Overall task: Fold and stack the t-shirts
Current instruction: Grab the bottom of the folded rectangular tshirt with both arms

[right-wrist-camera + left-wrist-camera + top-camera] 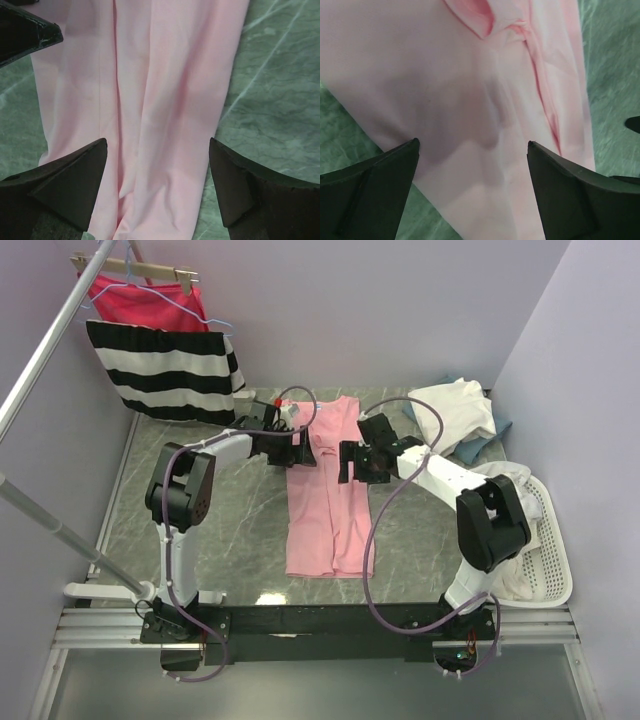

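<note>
A light pink cotton t-shirt (325, 520), folded lengthwise into a long narrow strip, lies flat in the middle of the green marbled surface (240, 540), its length running from the far edge toward the near edge. The left arm (185, 485) rises from its base at the near left edge, bends at a raised elbow and stretches its forearm rightward, so that the left fingers (380, 180) hang over the strip's left side in its far half. They are spread wide with pink cloth (470, 75) showing between them, and they grip nothing. The right arm (490, 520) mirrors this pose from the near right edge, its forearm angled leftward across to the strip's right side. The right fingers (75, 180) are likewise spread wide above the shirt (165, 75), empty. The two wrists sit close together over the same stretch of fabric. Whether either pair touches the cloth cannot be told. A heap of cream-white tees (455, 410) lies on a blue tee (503, 427) in the far right corner, and a white plastic basket (555, 560) stands at the right edge.
</note>
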Robot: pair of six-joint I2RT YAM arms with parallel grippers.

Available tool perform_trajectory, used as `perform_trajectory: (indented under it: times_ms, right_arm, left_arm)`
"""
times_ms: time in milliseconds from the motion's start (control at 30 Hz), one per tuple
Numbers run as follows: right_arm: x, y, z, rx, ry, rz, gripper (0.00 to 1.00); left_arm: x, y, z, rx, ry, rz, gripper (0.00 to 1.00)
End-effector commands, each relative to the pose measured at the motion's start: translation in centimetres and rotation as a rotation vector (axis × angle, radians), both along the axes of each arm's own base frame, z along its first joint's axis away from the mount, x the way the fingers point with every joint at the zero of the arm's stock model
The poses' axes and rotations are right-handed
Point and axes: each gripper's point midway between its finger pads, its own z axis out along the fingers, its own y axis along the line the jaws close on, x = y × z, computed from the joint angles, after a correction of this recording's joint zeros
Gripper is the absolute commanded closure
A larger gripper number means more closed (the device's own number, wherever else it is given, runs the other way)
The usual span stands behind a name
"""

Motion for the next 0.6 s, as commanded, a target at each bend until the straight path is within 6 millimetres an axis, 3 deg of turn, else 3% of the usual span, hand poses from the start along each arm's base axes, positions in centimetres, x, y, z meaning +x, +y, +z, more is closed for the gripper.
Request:
perform_trajectory:
  times_ms: [0,267,400,567]
  right_arm:
    - [1.3,1.7,1.1,0.070,-0.029,0.034,0.12]
    - [-1.2,2.1,-2.3,0.108,0.079,0.058,0.12]
    - [-2.9,1.5,-4.9,0.084,0.154,0.053,0.12]
    - [-4.5,0.3,-7.9,0.029,0.229,0.039,0.12]
  left_arm:
    - [-0.6,-0.2,-0.4,0.015,0.002,0.002,0.03]
    - [0.4,3.4,-3.7,0.263,-0.006,0.075,0.03]
    - [1.9,4.3,-3.1,0.324,-0.043,0.098,0.03]
    - [2.4,5.1,-2.5,0.354,-0.070,0.124,0.02]
